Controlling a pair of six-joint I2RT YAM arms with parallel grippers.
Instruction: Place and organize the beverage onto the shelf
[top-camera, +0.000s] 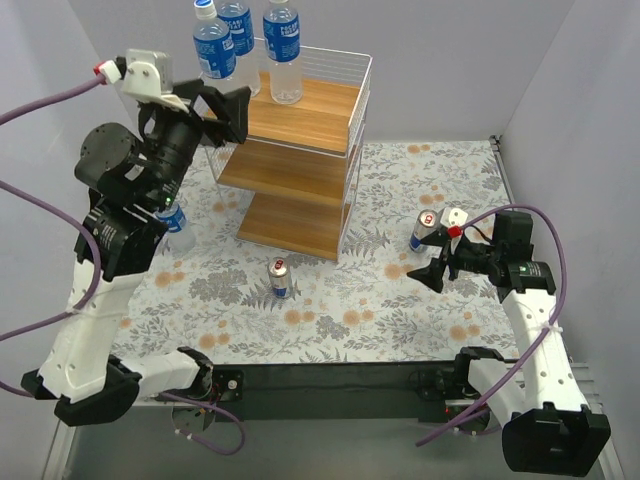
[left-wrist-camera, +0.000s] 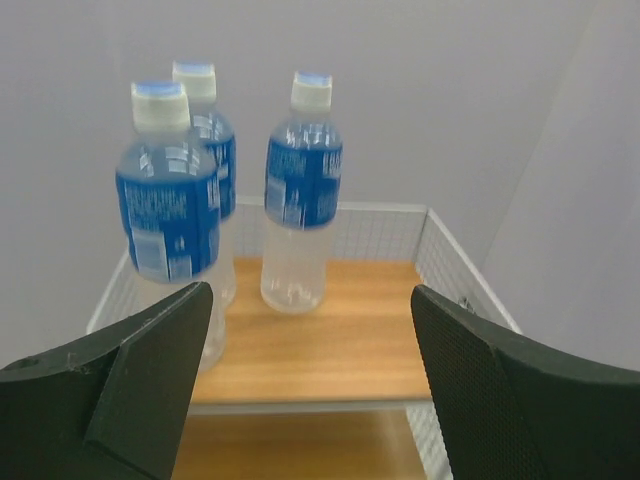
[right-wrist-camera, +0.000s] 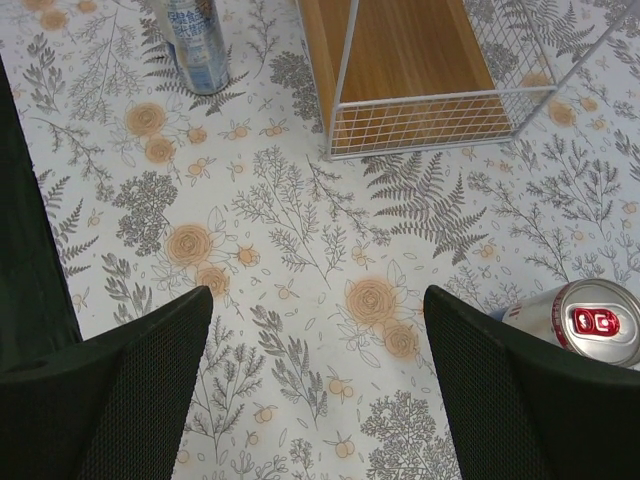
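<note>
The shelf (top-camera: 300, 150) stands at the back middle. Three bottles stand on its top board: front left (top-camera: 214, 45), back (top-camera: 238, 25) and right (top-camera: 283, 50). In the left wrist view they are the near left (left-wrist-camera: 168, 210), the back (left-wrist-camera: 208, 135) and the right bottle (left-wrist-camera: 303, 190) on the board (left-wrist-camera: 340, 340). A fourth bottle (top-camera: 178, 228) stands on the table, half hidden by my left arm. One can (top-camera: 279, 278) stands before the shelf, another (top-camera: 425, 230) at the right. My left gripper (top-camera: 226, 112) (left-wrist-camera: 310, 390) is open and empty before the top tier. My right gripper (top-camera: 438, 262) (right-wrist-camera: 315, 390) is open and empty beside the right can (right-wrist-camera: 588, 322).
The table carries a floral cloth (top-camera: 380, 310). Grey walls close the back and both sides. In the right wrist view the shelf's bottom tier (right-wrist-camera: 410, 70) is at the top and the other can (right-wrist-camera: 197, 40) is at the upper left.
</note>
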